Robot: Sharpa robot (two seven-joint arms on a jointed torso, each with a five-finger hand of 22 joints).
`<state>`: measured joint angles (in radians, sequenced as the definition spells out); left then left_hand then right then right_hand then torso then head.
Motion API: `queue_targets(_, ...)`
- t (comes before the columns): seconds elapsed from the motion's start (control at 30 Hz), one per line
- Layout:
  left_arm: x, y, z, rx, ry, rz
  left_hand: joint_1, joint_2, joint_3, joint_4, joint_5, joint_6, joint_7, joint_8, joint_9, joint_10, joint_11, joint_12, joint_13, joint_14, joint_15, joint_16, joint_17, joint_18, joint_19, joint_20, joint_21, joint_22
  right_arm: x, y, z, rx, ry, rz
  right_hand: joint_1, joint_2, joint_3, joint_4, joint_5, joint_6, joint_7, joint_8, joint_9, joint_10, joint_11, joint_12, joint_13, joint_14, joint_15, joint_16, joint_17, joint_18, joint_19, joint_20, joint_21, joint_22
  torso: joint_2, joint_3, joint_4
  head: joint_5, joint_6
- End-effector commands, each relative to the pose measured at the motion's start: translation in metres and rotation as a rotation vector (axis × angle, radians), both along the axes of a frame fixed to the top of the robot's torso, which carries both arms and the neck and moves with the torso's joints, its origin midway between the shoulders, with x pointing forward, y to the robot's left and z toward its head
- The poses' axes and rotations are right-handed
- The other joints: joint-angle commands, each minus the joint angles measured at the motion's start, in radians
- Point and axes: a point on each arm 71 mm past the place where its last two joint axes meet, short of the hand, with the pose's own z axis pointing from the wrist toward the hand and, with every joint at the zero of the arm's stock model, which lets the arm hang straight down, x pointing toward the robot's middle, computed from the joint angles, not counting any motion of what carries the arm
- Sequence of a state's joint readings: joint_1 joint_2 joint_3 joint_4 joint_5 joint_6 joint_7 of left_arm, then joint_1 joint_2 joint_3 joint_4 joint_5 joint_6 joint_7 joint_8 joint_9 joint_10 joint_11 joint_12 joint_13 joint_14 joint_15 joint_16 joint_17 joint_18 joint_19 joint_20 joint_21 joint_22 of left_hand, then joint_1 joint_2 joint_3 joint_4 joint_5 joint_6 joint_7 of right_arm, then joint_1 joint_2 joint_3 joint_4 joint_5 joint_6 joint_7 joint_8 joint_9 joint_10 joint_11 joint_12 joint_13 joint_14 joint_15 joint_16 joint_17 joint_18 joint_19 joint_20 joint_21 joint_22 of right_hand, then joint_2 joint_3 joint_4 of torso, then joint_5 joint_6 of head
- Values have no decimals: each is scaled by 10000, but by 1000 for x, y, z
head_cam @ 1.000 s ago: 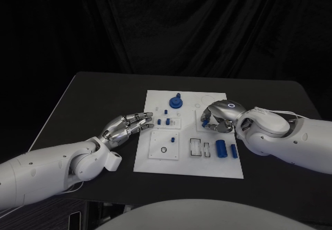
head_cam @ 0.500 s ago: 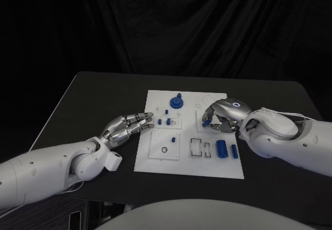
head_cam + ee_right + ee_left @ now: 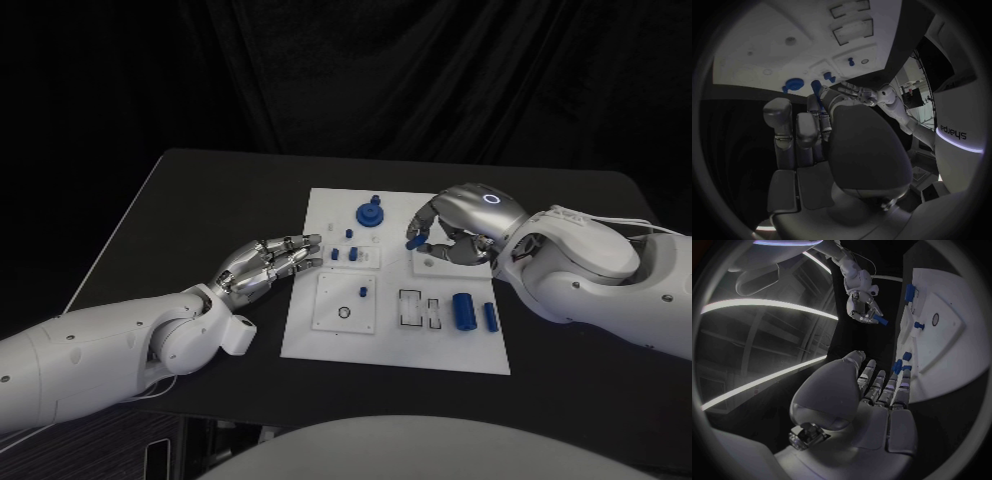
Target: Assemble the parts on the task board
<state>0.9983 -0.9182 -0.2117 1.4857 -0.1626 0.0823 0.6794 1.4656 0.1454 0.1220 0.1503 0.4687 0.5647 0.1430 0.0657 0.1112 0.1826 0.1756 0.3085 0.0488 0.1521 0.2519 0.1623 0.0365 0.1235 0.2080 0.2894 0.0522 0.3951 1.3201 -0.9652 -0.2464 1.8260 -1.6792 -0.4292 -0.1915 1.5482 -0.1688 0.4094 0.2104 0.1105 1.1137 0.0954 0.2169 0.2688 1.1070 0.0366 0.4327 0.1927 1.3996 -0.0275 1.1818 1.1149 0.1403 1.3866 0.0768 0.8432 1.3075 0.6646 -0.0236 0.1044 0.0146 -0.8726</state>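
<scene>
Blue plastic, by the look of it: a small peg (image 3: 417,241) is pinched in the fingers (image 3: 427,222) of the right hand (image 3: 464,228), which hovers over the upper right part of the white task board (image 3: 325,345) in the middle of the black bench (image 3: 202,190). The left wrist view shows the same peg (image 3: 881,321) sticking out from the fingertips of that hand (image 3: 862,305), clear of the board. The left hand (image 3: 264,265) hovers over the board's left edge, fingers apart and nearly straight, grasping nothing. On the board a blue knob (image 3: 369,213) stands near the far edge, a few small blue pegs (image 3: 349,254) stand in a raised block below it, and two blue cylinders (image 3: 463,308) lie side by side near the right edge, next to two rectangular slots (image 3: 408,305). The held peg is probably light, rigid and smooth, so it could swivel or slip in a loose pinch; a firm hold across its upper half, with the lower end left bare, looks best for seating it in a hole. The lying cylinders would likely roll if nudged, so they are best taken from above across their middle.
</scene>
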Motion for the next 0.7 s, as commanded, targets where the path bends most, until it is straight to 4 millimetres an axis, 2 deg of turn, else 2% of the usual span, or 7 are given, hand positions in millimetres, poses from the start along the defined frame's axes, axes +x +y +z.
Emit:
queue_targets(0.03,0,-1,5,-561,-509,102,-35,50,44,-1,-36,-12,54,56,11,-38,-44,-23,-10,-75,14,-9,-7,-185,-42,26,-20,-15,-6,17,-4,-314,398,377,-51,46,15,-9,-61,57,16,145,505,47,6,-68,-14,46,-51,31,15,-211,9,-36,35,1062,5,1,6,14,0)
queue_targets(0.13,0,-1,5,-562,-504,94,-35,50,44,-1,-36,-12,54,56,11,-38,-44,-23,-10,-75,14,-9,-7,-185,-42,26,-20,-15,-12,36,-13,-454,750,871,-74,47,24,-5,-11,21,25,130,551,24,25,-183,-42,68,-40,50,45,-215,12,-36,40,1064,-16,-25,38,40,0)
queue_targets(0.2,0,-1,5,-557,-501,93,-49,58,54,2,-72,-7,63,59,10,-44,-40,-22,-10,-79,15,-8,-7,-188,-45,25,-21,-27,-15,48,-18,-539,874,1170,-75,52,29,-14,24,1,32,120,572,15,33,-235,-54,66,-33,41,39,-206,-6,-33,-29,1049,-14,-28,37,61,0)
queue_targets(0.43,2,-2,4,-569,-507,69,-115,71,61,41,-212,-25,69,61,1,-63,-33,-19,-12,-99,17,-13,-10,-192,-45,24,-20,-56,-24,90,-35,-738,872,2294,-93,63,21,-31,66,30,26,139,622,46,34,-297,-64,74,-27,53,60,-202,-15,-28,-58,1043,30,18,1,259,0)
queue_targets(0.6,2,-2,4,-562,-503,70,-124,79,67,46,-237,-47,64,57,-5,-74,-35,-24,-13,-103,15,-13,-10,-193,-46,23,-20,-63,-26,108,-44,-801,948,2741,-95,67,17,-47,80,47,22,151,646,78,27,-317,-65,86,-30,72,84,-204,-9,-28,-37,1047,19,5,36,227,0)
queue_targets(0.7,2,-2,4,-551,-500,79,-124,79,67,46,-237,-47,64,57,-5,-74,-35,-24,-13,-103,15,-13,-10,-193,-46,23,-20,-63,-27,113,-50,-890,1050,2854,-96,72,13,-61,96,61,19,159,665,99,23,-333,-65,88,-33,72,86,-203,-9,-30,-38,1047,27,16,33,227,0)
